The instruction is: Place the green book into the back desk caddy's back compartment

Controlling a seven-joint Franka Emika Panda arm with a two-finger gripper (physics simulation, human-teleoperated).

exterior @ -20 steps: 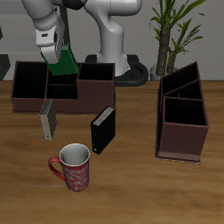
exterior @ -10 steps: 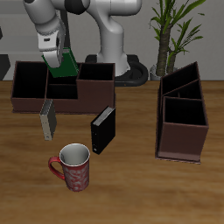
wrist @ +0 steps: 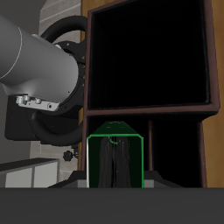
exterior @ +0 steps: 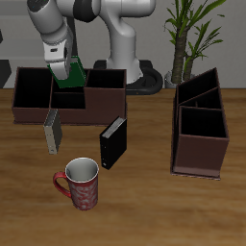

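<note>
Nearest the front edge: red patterned mug (exterior: 79,183), upright, handle toward 9 o'clock, well clear of the work area. Behind it, black book (exterior: 113,142) stands on end, tilted slightly. A grey book (exterior: 52,131) stands just in front of the back desk caddy (exterior: 29,108), against its front wall or nearly so; contact cannot be confirmed.

At 3 o'clock on the tabletop (exterior: 144,207): second caddy (exterior: 200,130), seen end-on, not involved.

Back desk caddy: long side faces front, black interior, divided into compartments.

End effector (exterior: 61,67) hangs over the caddy's rear portion, clenched on the green book (exterior: 71,72). Book is held by its upper part and carried tilted, lower edge dipping toward the caddy's back compartment, so the thin cover can slide in between the walls rather than land flat on a rim. The wrist view shows the green book (wrist: 116,156) between the fingers with a dark open compartment beyond it.

Judgement: transport is mostly done; insertion is under way or about to begin. Book's lower edge appears at or just inside rim level; depth not resolvable. Risk: a corner catching a partition wall.

Farthest back: robot base (exterior: 123,48) and potted plant (exterior: 187,38) at 1 o'clock.
</note>
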